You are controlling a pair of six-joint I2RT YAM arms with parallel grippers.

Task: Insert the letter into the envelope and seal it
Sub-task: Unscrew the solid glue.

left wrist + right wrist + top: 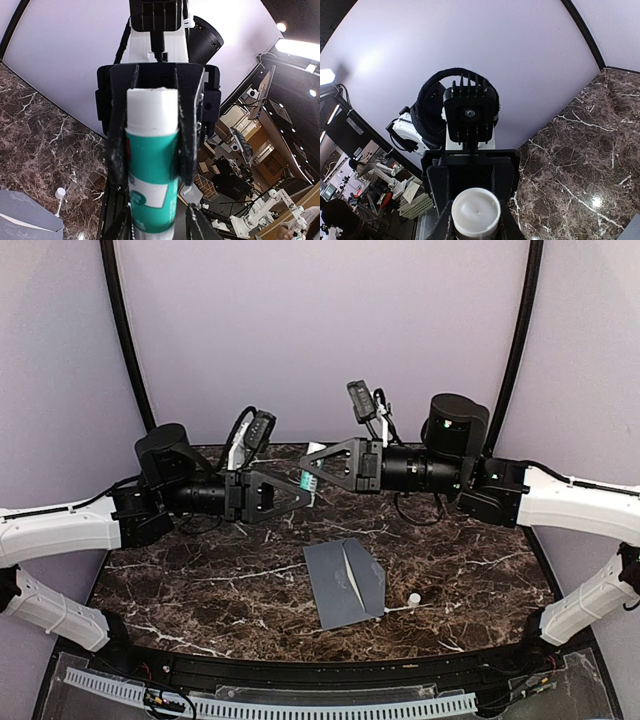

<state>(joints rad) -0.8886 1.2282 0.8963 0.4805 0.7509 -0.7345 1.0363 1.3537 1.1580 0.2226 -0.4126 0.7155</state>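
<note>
A dark marble tabletop [200,590] with white veins sits before pale lilac walls. On it lies the slate-grey paper envelope [335,590], flat. Only a thin cream sliver of the folded paper letter [354,575] shows along the envelope's edge, so the letter looks tucked in. A small white cap [414,598] rests just right of the envelope.

Well above and behind the envelope, both arms meet on a teal-and-white glue stick [150,170]. The right arm's fingers [186,130] are clamped on its white-tipped half. The left arm's fingers [199,226] flank the other end, but I cannot tell whether they pinch it.

Sealing seems to be the step in hand. Next, one arm should carry the stick alone down to the envelope's flap, and the other should steady the envelope.
</note>
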